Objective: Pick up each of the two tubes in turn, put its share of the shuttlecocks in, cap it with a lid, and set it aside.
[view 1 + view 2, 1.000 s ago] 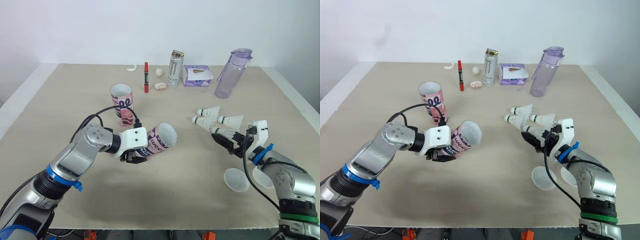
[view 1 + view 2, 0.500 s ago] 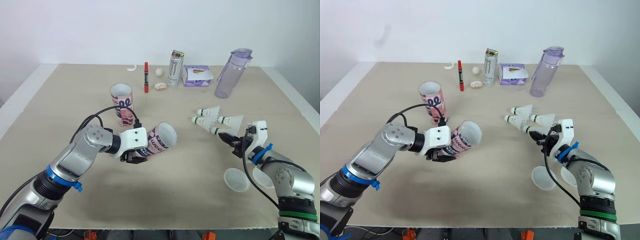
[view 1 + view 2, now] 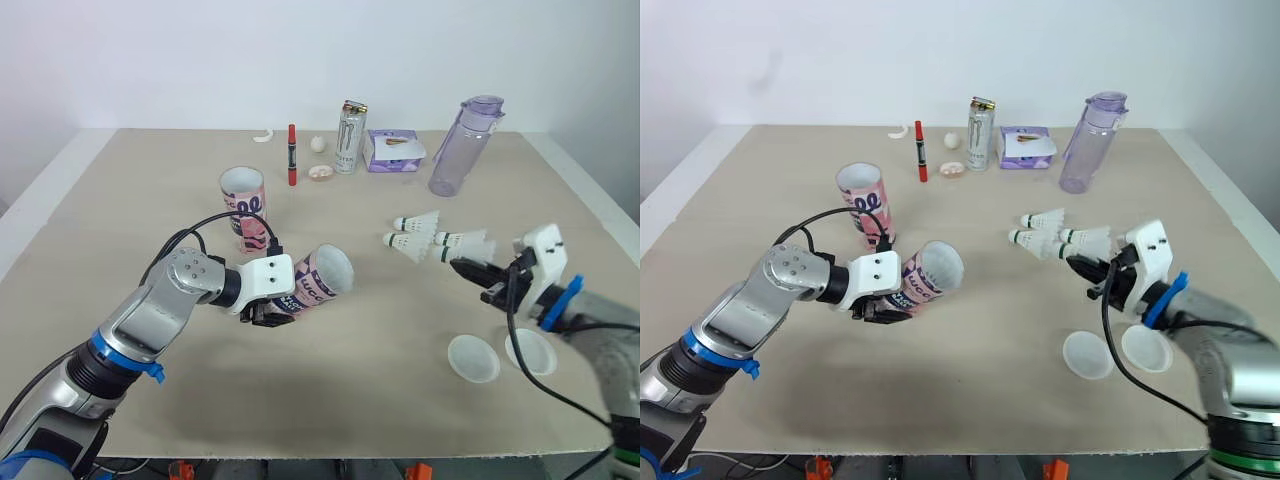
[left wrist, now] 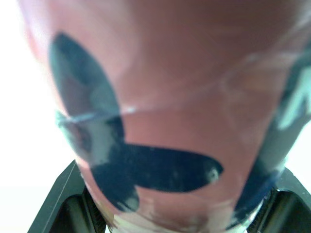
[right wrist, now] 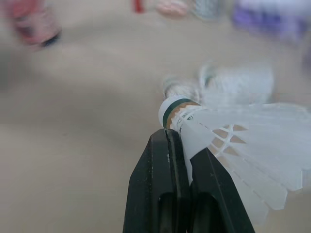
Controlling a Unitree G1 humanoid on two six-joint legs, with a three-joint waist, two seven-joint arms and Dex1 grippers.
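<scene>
The tube point(image 3: 320, 280) was clamped in the left gripper point(image 3: 272, 312), tilted, with its open mouth turned right and far. A shuttlecock point(image 5: 233, 131) was pinched by its skirt in the right gripper point(image 5: 179, 143), well right of that mouth, its cork pointed left.

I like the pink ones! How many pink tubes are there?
2. The standing tube is upright on the table. The held tube is tilted in the left gripper. None looks hidden.
</scene>
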